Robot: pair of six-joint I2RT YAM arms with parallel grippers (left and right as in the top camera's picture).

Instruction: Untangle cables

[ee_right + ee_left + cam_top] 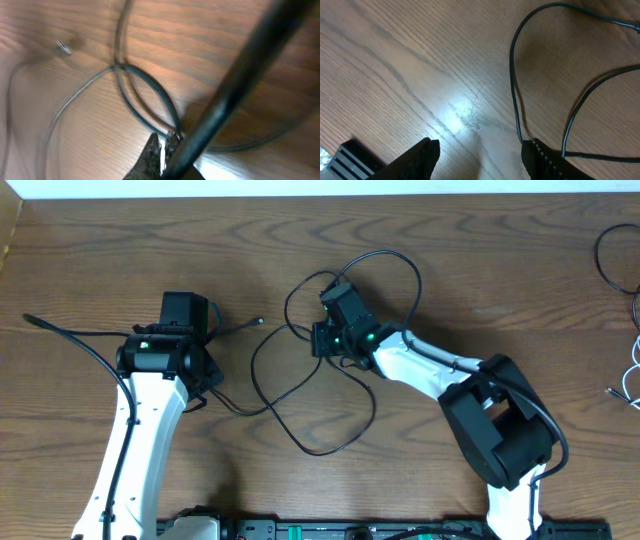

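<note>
A long black cable lies in loose loops at the table's middle, and its small plug points away from my left arm. My right gripper is down among the loops. In the right wrist view it is shut, with two strands of the black cable running in to its fingertips. A thick blurred black cord crosses close in front of that camera. My left gripper stands open over bare wood, and the black cable passes just beside its right finger. A white cable lies at the right edge.
Another black cord curls at the far right top corner. The left arm's own black wire trails off to the left. The table's back edge runs along the top.
</note>
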